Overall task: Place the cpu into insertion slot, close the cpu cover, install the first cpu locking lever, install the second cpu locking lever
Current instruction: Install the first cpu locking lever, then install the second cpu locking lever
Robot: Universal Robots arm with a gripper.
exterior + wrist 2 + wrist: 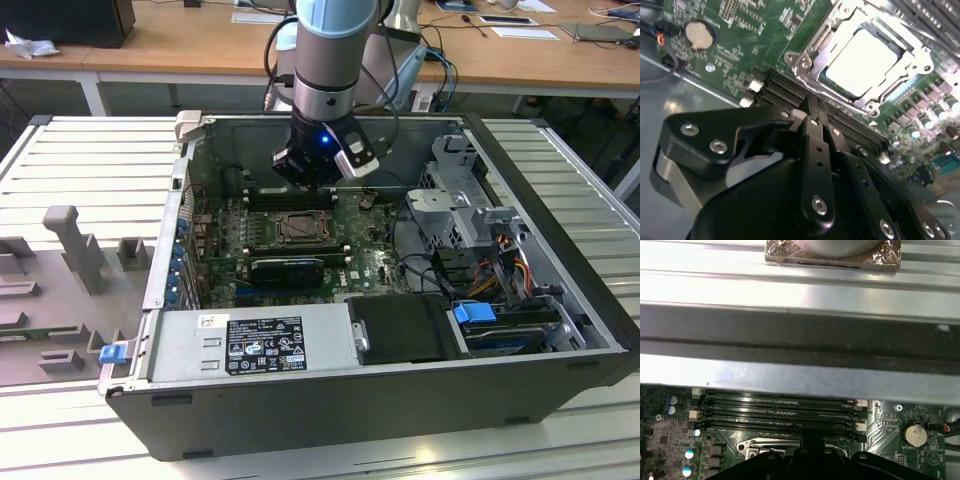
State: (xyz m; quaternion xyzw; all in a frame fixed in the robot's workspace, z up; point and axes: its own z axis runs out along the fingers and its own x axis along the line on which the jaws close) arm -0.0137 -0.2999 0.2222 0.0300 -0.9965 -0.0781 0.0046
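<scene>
Second wrist view: fingers (812, 125) closed, empty, beside cpu (865, 60) lying flat under cpu cover (812, 70).

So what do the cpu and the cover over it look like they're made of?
The cpu looks like metal with a pale, satin silver top: it reflects the light as a flat bright patch. The cpu cover around it looks like thin stamped steel, grey and shinier, with glinting edges and screw heads. Both are judged by sheen alone.

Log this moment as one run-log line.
gripper: shut, empty, over memory slots | cpu: seated in insertion slot | cpu cover: down
</scene>
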